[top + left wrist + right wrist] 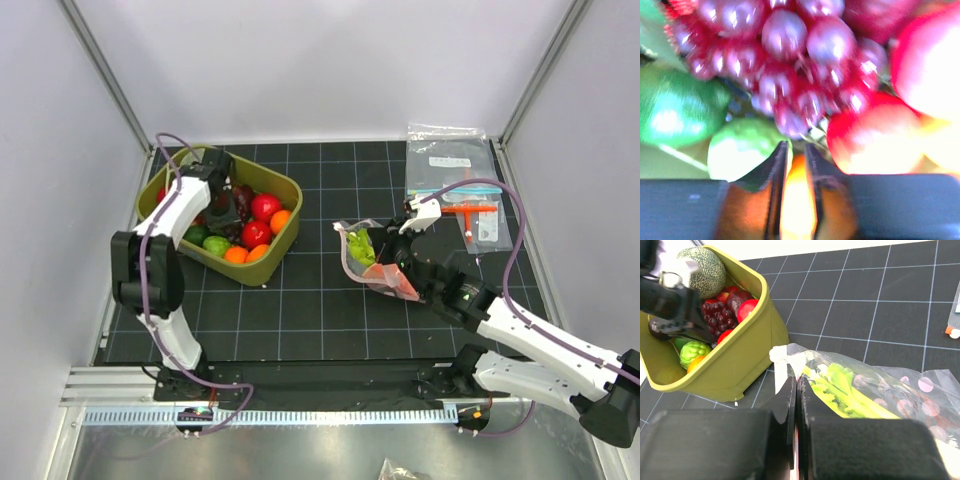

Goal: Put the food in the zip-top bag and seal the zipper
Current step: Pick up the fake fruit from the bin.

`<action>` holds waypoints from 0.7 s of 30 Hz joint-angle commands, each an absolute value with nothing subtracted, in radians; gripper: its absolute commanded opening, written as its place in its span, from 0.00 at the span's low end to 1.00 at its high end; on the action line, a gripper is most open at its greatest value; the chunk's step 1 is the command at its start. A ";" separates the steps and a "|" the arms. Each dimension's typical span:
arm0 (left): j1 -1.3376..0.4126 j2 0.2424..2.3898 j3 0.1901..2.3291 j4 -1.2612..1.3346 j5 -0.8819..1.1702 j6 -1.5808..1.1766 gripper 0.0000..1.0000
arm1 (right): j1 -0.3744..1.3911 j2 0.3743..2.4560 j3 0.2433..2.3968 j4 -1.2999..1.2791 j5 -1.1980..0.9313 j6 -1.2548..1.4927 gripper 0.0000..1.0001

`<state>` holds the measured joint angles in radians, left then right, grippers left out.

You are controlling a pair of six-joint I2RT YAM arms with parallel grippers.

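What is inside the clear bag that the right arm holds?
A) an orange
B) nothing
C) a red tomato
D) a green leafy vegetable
D: a green leafy vegetable shows through the clear bag, whose edge the right gripper pinches.

Clear zip-top bag [920, 390] holding green stalk [840, 385], toy fruits [255, 225] heaped in bin [288, 188]

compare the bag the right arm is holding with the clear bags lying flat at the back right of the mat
The zip-top bag is crumpled and bulging; the flat clear bags lie smooth on the mat. The zip-top bag is pinched by the shut jaws of the right gripper; nothing touches the flat clear bags. The zip-top bag holds green food; the flat clear bags show none. Both are transparent plastic.
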<state>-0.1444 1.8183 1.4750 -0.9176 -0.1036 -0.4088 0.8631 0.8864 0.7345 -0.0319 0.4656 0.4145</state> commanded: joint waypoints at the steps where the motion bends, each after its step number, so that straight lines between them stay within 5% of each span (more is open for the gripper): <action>1: -0.144 1.665 1.460 -0.864 -0.039 -0.411 0.21 | 0.868 0.882 0.762 0.014 0.486 0.414 0.01; 5: -0.144 1.574 1.439 -0.816 0.020 -0.420 0.10 | 0.868 0.877 0.764 0.015 0.483 0.416 0.01; 12: -0.144 1.470 1.394 -0.764 0.067 -0.430 0.09 | 0.868 0.881 0.764 0.015 0.479 0.414 0.01; 15: -0.144 1.491 1.407 -0.784 0.064 -0.423 0.30 | 0.868 0.881 0.762 0.017 0.482 0.414 0.01; 16: -0.144 1.511 1.413 -0.796 0.066 -0.422 0.54 | 0.868 0.881 0.762 0.015 0.483 0.414 0.01; 21: -0.146 1.526 1.442 -0.853 0.026 -0.422 0.90 | 0.868 0.884 0.764 0.014 0.483 0.414 0.01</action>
